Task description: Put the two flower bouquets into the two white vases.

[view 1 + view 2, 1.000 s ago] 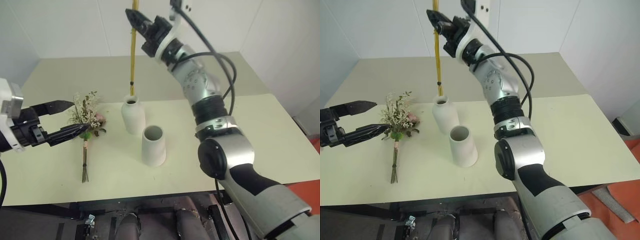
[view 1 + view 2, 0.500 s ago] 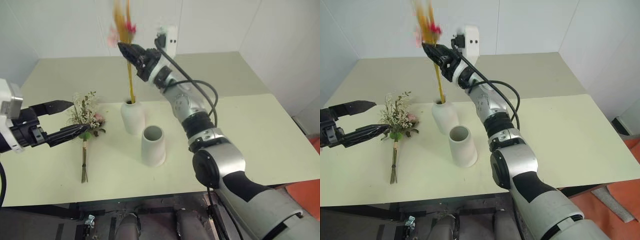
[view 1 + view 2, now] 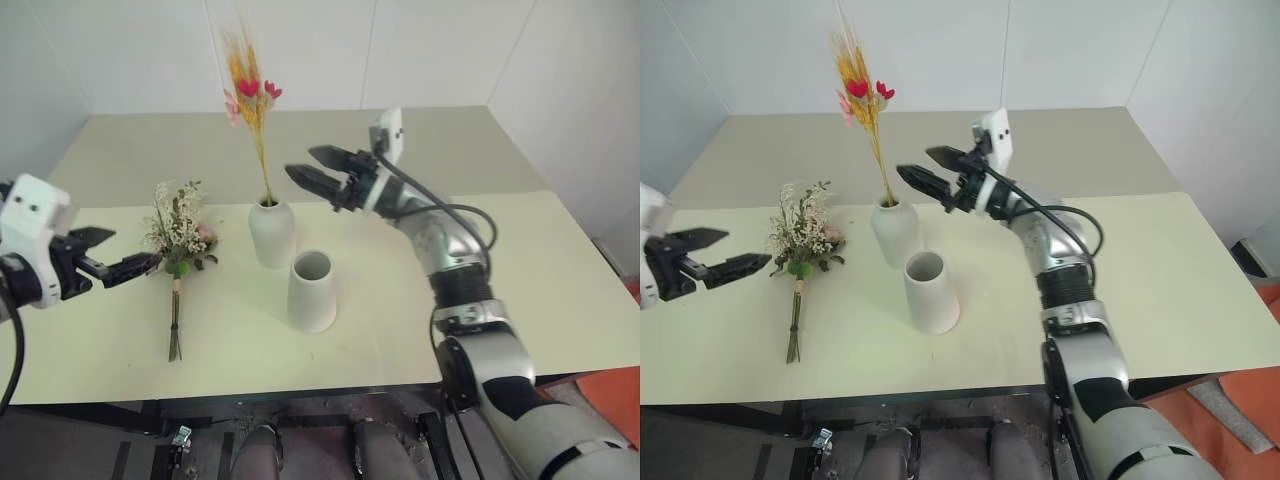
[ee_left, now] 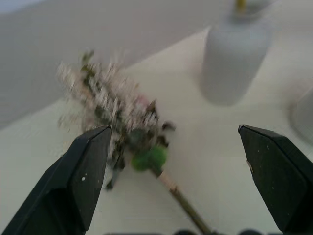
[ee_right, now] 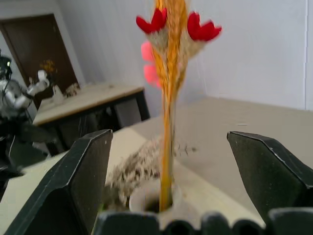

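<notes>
Lying on the bench, the bushy bouquet looks light and brittle; the wide-open, empty left hand should pinch its bound stems.

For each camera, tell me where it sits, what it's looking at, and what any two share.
Head stereo pair: looks down over the table; both arms show.
Left wrist: faces the bushy bouquet between open left gripper fingers.
Right wrist: faces the slim bouquet in the bottle vase, right gripper open.
Shared: both wrist views show that vase.
</notes>
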You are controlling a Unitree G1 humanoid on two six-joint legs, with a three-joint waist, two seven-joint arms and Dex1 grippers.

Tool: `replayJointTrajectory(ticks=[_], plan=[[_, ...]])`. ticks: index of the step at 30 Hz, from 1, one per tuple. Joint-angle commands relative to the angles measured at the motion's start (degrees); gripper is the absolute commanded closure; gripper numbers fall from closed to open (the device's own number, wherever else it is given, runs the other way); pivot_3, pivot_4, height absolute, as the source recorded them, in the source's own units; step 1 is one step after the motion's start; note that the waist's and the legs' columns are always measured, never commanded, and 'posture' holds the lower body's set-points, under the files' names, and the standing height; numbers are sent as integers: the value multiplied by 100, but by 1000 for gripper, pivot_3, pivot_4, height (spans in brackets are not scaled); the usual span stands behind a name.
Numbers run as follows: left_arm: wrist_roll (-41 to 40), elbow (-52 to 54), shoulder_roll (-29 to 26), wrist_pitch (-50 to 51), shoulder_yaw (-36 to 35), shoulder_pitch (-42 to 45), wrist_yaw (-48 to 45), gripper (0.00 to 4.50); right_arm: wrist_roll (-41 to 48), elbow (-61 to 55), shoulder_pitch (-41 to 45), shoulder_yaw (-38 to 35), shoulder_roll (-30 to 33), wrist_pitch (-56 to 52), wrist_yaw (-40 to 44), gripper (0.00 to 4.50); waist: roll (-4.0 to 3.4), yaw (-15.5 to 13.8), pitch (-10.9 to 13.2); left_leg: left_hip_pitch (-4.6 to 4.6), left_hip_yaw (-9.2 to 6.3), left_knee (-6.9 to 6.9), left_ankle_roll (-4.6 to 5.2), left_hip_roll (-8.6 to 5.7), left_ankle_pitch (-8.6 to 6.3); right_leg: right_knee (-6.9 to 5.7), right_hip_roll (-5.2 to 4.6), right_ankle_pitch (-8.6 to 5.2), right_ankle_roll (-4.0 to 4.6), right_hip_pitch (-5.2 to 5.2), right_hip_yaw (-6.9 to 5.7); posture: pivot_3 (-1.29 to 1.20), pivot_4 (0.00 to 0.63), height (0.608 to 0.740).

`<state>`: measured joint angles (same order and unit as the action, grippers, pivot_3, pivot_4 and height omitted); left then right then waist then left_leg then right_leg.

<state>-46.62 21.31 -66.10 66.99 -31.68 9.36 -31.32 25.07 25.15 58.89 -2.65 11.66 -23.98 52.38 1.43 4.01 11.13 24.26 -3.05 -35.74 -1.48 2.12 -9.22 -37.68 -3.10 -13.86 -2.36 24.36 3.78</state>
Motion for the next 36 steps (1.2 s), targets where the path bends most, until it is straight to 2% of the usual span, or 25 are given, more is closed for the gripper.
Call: replayJointTrajectory(ticks=[1,7,10,14,19,22,29,33,36], plan=[[-75,-259,63,1063,417,834,611,0,278,-702,37,58,531,-427,687,40,2,-5,0,0,-1,0,0,3,0,0,3,-8,-14,1,0,0,150,740],[236,-1000,697,2474,1455,2223,1265,0,383,-881,122,50,1303,-655,1457,40,6,-1,-2,-3,0,-2,0,-2,0,-1,2,-9,-18,-5,0,0,150,740],[526,-1640,984,2551,2082,2622,1642,0,453,-915,220,67,1565,-717,1786,40,7,-6,-2,-4,0,-3,0,-3,0,-5,2,-9,-18,-4,3,0,150,740],[999,-2328,1431,2544,2558,3066,1852,0,546,-1029,221,103,1865,-828,2182,40,9,-19,-2,-1,-2,-5,0,-7,0,-10,-1,-1,-5,-1,4,0,150,740],[1367,-3029,1714,2133,2791,3423,1591,1165,553,-1217,10,308,2445,-918,3092,0,12,-58,0,3,-3,-8,-1,-13,0,-6,-4,5,3,-2,3,0,150,740],[1589,-3139,1725,1928,2995,3461,1479,2117,540,-1222,-102,386,2700,-715,3570,0,13,-58,-1,4,-1,-8,-1,-17,0,-3,-9,5,1,-4,3,0,150,740],[1922,-3277,1805,1721,2931,3423,1316,4316,570,-1372,-321,505,3004,-622,4010,0,13,-46,0,1,-2,-12,-1,-17,0,-7,-9,-2,-13,-5,4,0,150,740],[2106,-3235,1737,1576,2744,3418,1355,4390,666,-1370,-365,610,3146,-508,4012,0,13,-44,0,2,-2,-12,-1,-17,0,-7,-10,-4,-17,-4,4,0,150,740],[2060,-3048,1689,1034,1921,3405,1324,4390,696,-1363,-453,608,3211,-354,4012,0,18,-49,2,3,-3,-13,-1,-17,0,-6,-10,-4,-17,-4,4,0,150,740]])
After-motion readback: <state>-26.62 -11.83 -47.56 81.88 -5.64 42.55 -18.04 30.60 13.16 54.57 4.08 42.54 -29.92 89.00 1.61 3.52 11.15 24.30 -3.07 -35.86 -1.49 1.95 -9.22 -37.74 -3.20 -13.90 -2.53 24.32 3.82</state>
